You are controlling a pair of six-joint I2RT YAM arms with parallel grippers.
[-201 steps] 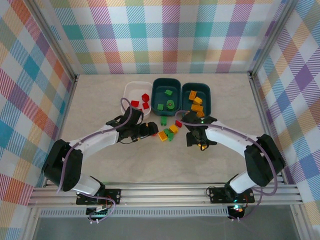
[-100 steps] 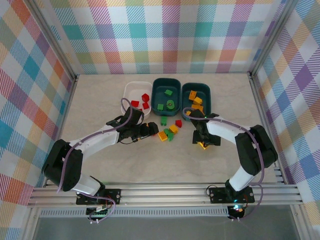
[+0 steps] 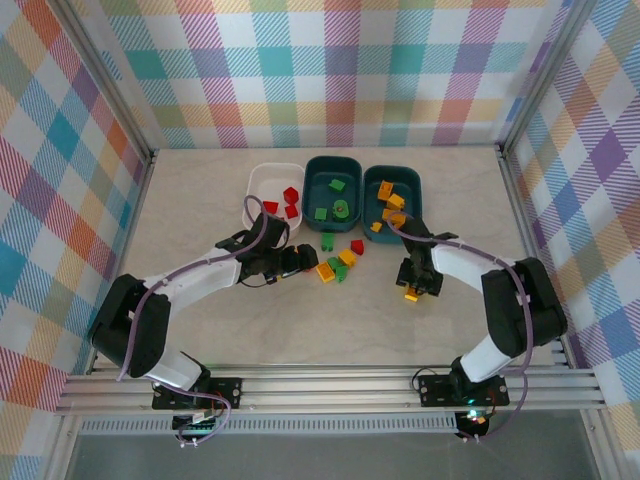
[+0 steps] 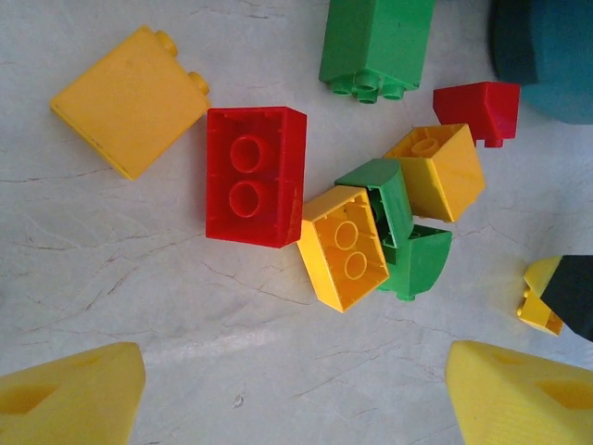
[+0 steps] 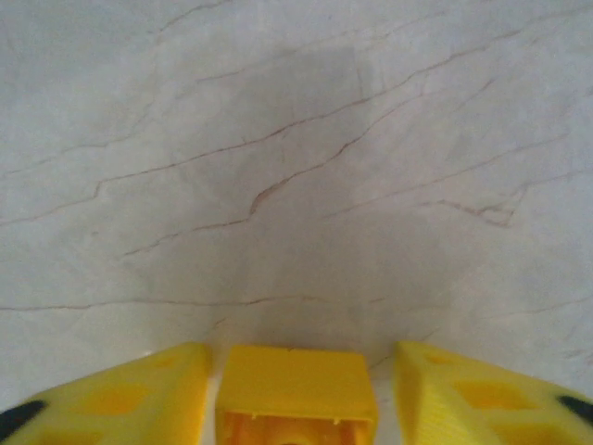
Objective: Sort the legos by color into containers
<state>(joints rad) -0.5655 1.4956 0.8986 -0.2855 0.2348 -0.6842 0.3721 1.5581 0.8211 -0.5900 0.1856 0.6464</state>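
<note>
The white tub (image 3: 262, 182) holds red legos. The middle teal tub (image 3: 312, 178) holds green ones and the right teal tub (image 3: 416, 192) holds yellow-orange ones. A loose cluster lies on the table: a red brick (image 4: 255, 176), yellow bricks (image 4: 130, 97) (image 4: 345, 246) (image 4: 435, 171), green pieces (image 4: 375, 42) (image 4: 412, 264) and a small red piece (image 4: 480, 109). My left gripper (image 3: 300, 262) (image 4: 296, 408) stands open just short of this cluster, nothing between its fingers. My right gripper (image 3: 411, 292) (image 5: 301, 399) is open, straddling a yellow brick (image 5: 295, 389) on the table, with thin gaps on both sides.
The marbled tabletop (image 3: 300, 320) stretches bare toward the near edge. Checked walls enclose the table on three sides, and an aluminium rail (image 3: 330, 385) runs along the front. The right teal tub's corner (image 4: 547, 46) shows beyond the cluster.
The right arm's elbow swung outward and its gripper shifted slightly right and nearer. The left arm stayed put.
</note>
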